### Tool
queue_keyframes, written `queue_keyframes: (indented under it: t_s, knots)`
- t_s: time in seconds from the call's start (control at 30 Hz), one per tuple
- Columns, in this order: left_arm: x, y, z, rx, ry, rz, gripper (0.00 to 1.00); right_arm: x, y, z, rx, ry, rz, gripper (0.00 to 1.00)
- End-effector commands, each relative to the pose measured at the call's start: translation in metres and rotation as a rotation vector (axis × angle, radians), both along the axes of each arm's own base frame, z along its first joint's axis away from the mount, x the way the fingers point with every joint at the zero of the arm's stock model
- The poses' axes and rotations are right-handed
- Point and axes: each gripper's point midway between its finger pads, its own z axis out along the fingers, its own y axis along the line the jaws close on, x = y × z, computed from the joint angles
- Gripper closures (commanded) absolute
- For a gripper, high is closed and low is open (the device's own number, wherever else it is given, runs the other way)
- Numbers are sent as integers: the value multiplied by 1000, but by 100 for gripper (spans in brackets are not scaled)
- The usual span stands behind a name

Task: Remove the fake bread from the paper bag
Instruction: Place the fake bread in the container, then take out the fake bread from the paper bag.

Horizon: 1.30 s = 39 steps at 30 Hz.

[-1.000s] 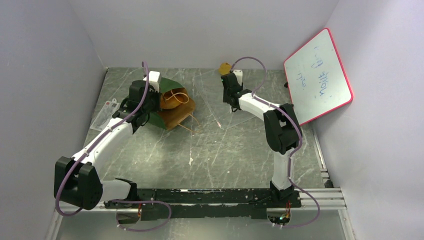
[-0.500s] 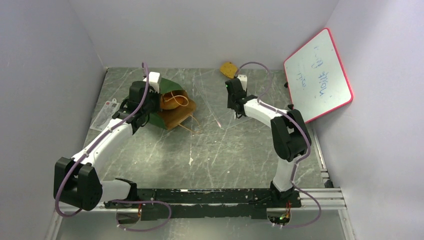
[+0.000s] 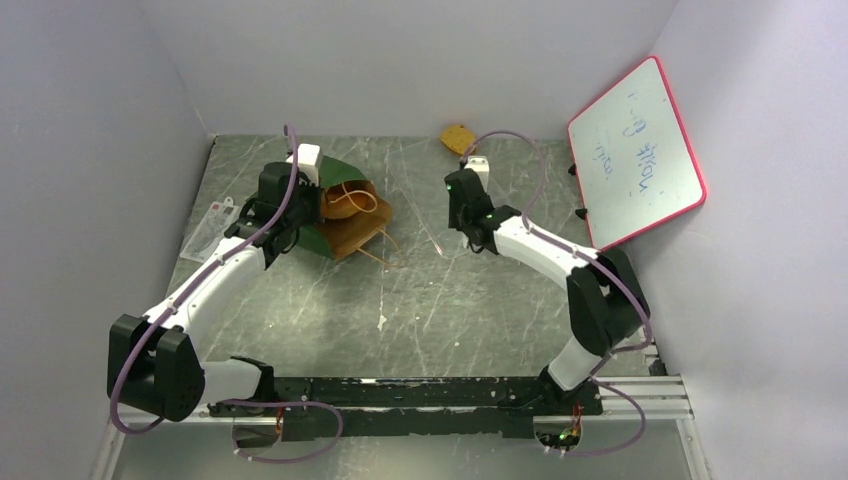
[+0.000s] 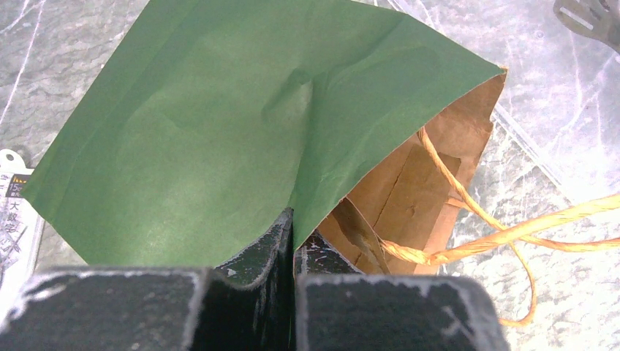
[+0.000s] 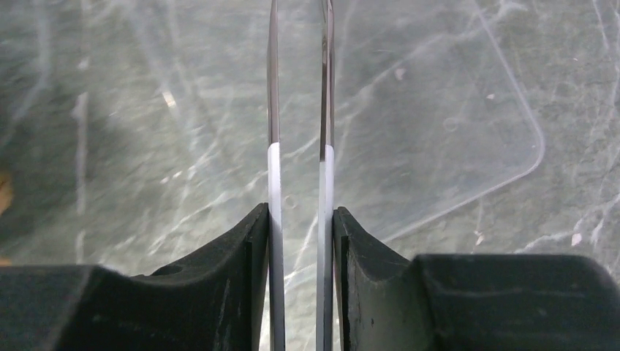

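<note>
The paper bag (image 3: 335,215) lies tipped on its side at the back left, dark green outside, brown inside, mouth facing right. No fake bread shows inside its mouth. My left gripper (image 3: 296,214) is shut on the bag's green edge (image 4: 219,131), its pads (image 4: 278,241) pinching the paper. The orange cord handles (image 4: 512,234) trail out to the right. An orange-tan bread piece (image 3: 458,138) lies on the table at the back. My right gripper (image 3: 460,215) is shut on silver tweezers (image 5: 272,110), whose prongs stand apart and empty.
A clear plastic sheet (image 5: 468,110) lies flat under the right gripper. A red-framed whiteboard (image 3: 640,150) leans against the right wall. A white packet (image 3: 210,228) lies by the left wall. Grey walls close in three sides.
My right arm has drawn back from the table's far edge toward the middle, leaving the orange-tan bread piece lying at the back. The left arm and bag have not moved.
</note>
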Motion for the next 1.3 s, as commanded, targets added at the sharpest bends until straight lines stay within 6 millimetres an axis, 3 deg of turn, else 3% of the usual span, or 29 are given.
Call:
queue_keyframes:
  t_s: [0.0,0.27,0.6,1.03,1.27]
  knots:
    - [5,-4,10,-16,-47,-9,93,-24,18,41,31,-85,37,65]
    - [3,-3,4,-10,-37,-10,93,-82,47,76,85,-108,143,66]
    - [3,-3,3,-10,-39,-10,93,-142,76,90,232,-33,281,66]
    - [4,-4,6,-11,-40,-17,93,-180,112,87,353,46,396,67]
    - [2,-7,7,-20,-42,-36,93,-180,131,80,379,56,429,66]
